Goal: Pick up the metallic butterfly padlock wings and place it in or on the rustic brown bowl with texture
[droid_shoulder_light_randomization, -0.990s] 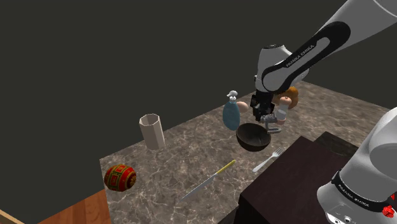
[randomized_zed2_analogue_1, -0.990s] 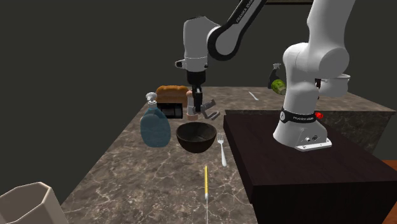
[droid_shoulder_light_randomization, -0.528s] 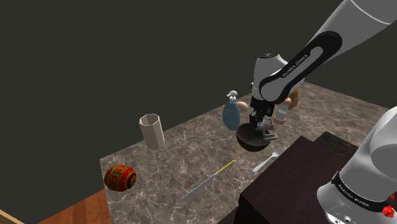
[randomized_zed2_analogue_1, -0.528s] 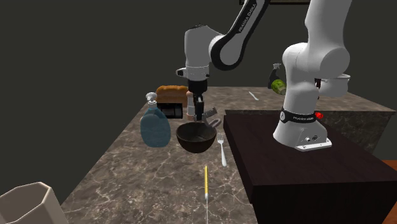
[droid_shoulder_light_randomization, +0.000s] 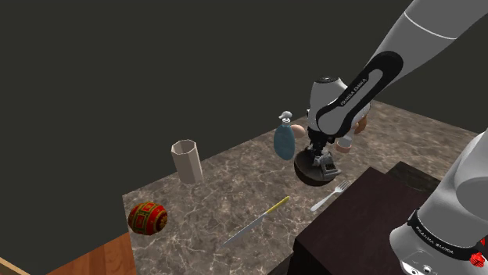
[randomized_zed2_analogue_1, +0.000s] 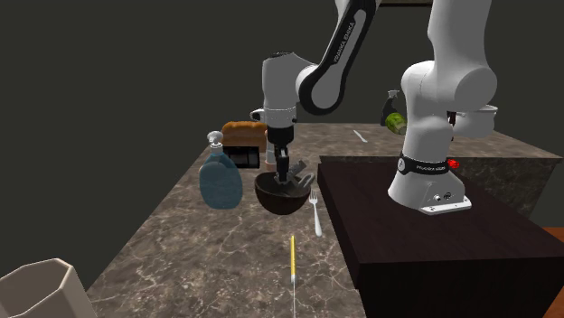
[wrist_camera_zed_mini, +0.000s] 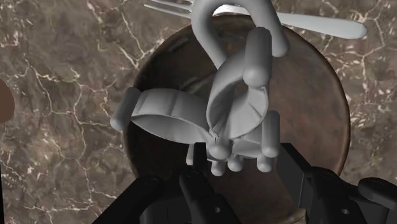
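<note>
A grey butterfly-shaped padlock [wrist_camera_zed_mini: 222, 108] with a curved shackle hangs just over the hollow of a dark brown bowl [wrist_camera_zed_mini: 318, 127]. My gripper [wrist_camera_zed_mini: 245, 175] is shut on the padlock's lower end, its black fingers [wrist_camera_zed_mini: 299, 175] on either side. In the shoulder view the gripper [droid_shoulder_light_randomization: 319, 158] sits right at the bowl [droid_shoulder_light_randomization: 309, 173] rim with the padlock [droid_shoulder_light_randomization: 325, 165] inside its outline. From the second exterior view the gripper [randomized_zed2_analogue_1: 284, 173] points straight down into the bowl [randomized_zed2_analogue_1: 278, 200], and the padlock [randomized_zed2_analogue_1: 296, 183] pokes above its rim.
A blue bottle [randomized_zed2_analogue_1: 220, 181] stands beside the bowl, and a fork [randomized_zed2_analogue_1: 314, 210] lies on its other side. A yellow-handled knife [droid_shoulder_light_randomization: 258, 219], a white cup [droid_shoulder_light_randomization: 186, 160] and a red ball [droid_shoulder_light_randomization: 147, 217] sit further along the marble counter. The dark stand [randomized_zed2_analogue_1: 434, 235] borders the fork.
The gripper has come down and moved toward the shoulder view's left with the padlock, from above and behind the bowl to right at its rim.
</note>
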Available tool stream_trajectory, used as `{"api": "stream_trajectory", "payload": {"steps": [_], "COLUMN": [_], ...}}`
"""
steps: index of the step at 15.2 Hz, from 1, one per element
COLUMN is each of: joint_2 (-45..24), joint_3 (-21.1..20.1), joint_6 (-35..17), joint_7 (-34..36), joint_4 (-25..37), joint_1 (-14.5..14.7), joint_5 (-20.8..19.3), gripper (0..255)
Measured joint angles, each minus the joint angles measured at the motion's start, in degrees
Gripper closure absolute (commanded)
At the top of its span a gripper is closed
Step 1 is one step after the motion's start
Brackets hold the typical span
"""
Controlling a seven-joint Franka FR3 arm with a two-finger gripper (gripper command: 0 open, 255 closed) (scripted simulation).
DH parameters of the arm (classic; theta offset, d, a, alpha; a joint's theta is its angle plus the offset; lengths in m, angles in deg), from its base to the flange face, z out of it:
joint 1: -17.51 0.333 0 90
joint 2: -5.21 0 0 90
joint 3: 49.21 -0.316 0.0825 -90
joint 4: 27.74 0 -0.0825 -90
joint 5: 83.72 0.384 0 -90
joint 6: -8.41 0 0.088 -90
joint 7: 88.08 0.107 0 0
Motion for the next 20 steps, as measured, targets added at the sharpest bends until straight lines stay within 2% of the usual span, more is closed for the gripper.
{"api": "stream_trajectory", "payload": {"steps": [4,5,11,16,20], "joint_2": [-0.15,-0.16,-0.17,7.33,8.04], "joint_3": [-0.01,-0.01,0.00,-0.41,-0.42], "joint_6": [-0.21,-0.22,-0.22,7.65,8.78], "joint_7": [0.04,0.04,0.04,0.12,-0.02], "joint_4": [-0.03,-0.03,-0.05,0.37,0.73], "joint_1": [0.01,0.01,0.00,0.38,0.39], "joint_5": [-0.01,-0.01,-0.01,0.15,0.23], "gripper": [255,0,0,0,0]}}
